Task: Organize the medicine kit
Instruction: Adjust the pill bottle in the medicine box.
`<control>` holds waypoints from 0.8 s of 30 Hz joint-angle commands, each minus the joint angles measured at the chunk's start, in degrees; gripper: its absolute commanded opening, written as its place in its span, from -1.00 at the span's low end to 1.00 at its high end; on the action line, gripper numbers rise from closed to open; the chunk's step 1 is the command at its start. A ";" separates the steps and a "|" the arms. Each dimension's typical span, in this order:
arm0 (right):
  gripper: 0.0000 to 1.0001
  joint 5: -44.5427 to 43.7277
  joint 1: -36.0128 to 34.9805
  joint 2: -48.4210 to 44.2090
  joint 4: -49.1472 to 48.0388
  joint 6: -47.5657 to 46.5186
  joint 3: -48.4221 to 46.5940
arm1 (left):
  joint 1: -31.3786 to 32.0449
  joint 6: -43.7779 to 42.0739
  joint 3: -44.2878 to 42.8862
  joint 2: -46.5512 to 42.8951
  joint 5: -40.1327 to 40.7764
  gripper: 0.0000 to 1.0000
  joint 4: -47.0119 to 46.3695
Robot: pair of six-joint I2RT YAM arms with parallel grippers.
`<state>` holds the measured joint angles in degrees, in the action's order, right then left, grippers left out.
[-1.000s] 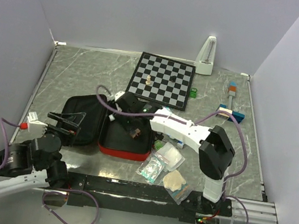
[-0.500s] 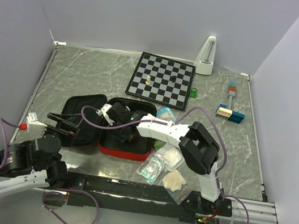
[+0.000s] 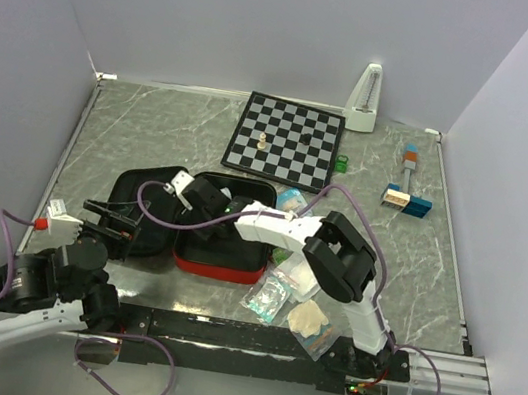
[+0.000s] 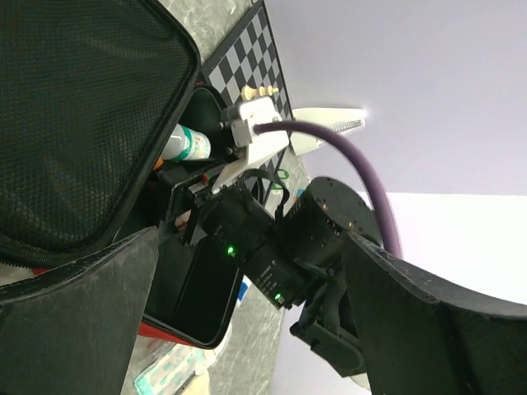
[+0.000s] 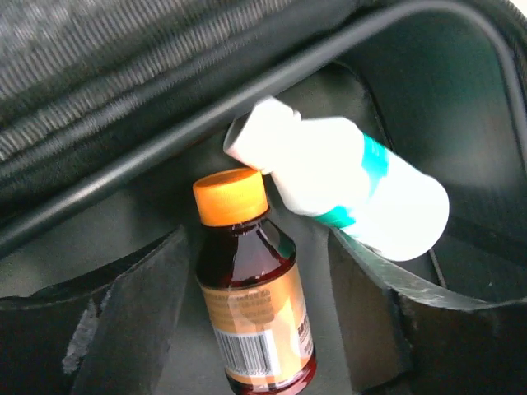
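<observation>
Broadly, the bench (image 3: 134,125) carries a chessboard (image 3: 287,141) at the back and, nearer the arms, the medicine kit (image 3: 217,271), which lies open with its red tray to the right and its black mesh lid (image 3: 147,200) folded out to the left. The right arm reaches across into the tray. Its fingers (image 5: 257,247) are apart and straddle an amber bottle (image 5: 251,313) with an orange cap, a thin gap showing on each side, so I judge they are not clamped on it. The bottle's long axis runs along the fingers' own reach, cap pointing away from the wrist. A white bottle (image 5: 354,193) with a teal label lies slantwise beyond it, its cap just beside the orange one. The left arm's fingers (image 3: 109,215) are spread wide at the lid's near corner, so the right arm is the nearer one to both bottles. The left fingers do not touch the lid. From above, the right arm hides most of the tray. The amber bottle's base is cut off and its label is unreadable.
</observation>
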<state>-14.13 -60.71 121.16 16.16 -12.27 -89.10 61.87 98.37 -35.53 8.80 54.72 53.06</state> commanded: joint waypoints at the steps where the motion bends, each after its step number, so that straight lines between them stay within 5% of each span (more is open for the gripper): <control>1: 0.55 -1.43 0.33 -6.72 -4.83 2.34 2.87 | 0.18 -0.98 -0.24 -0.45 0.04 0.93 -0.50; 12: 0.60 -2.22 1.90 -21.23 -5.89 8.74 12.90 | 0.18 -0.63 -0.07 -1.77 -0.32 0.93 0.20; 14: 0.30 -1.96 4.35 -20.27 -0.20 15.05 9.58 | 0.18 -0.46 0.02 -1.94 -0.14 0.93 0.12; 17: -0.48 2.25 6.83 -20.78 4.93 19.39 8.49 | 0.18 -0.81 -0.50 -1.68 -0.23 0.93 0.38; 21: -0.97 6.39 5.34 -24.30 6.93 15.88 11.93 | 0.18 0.51 -1.30 -0.98 0.04 0.93 2.40; 24: -1.00 10.78 4.72 -24.57 11.60 16.58 12.81 | 0.18 0.16 -1.47 -1.24 0.21 0.93 2.32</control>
<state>-9.89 -53.95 99.90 21.30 2.96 -77.21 61.87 98.45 -35.53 7.53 54.35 54.54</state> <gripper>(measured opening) 0.010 0.963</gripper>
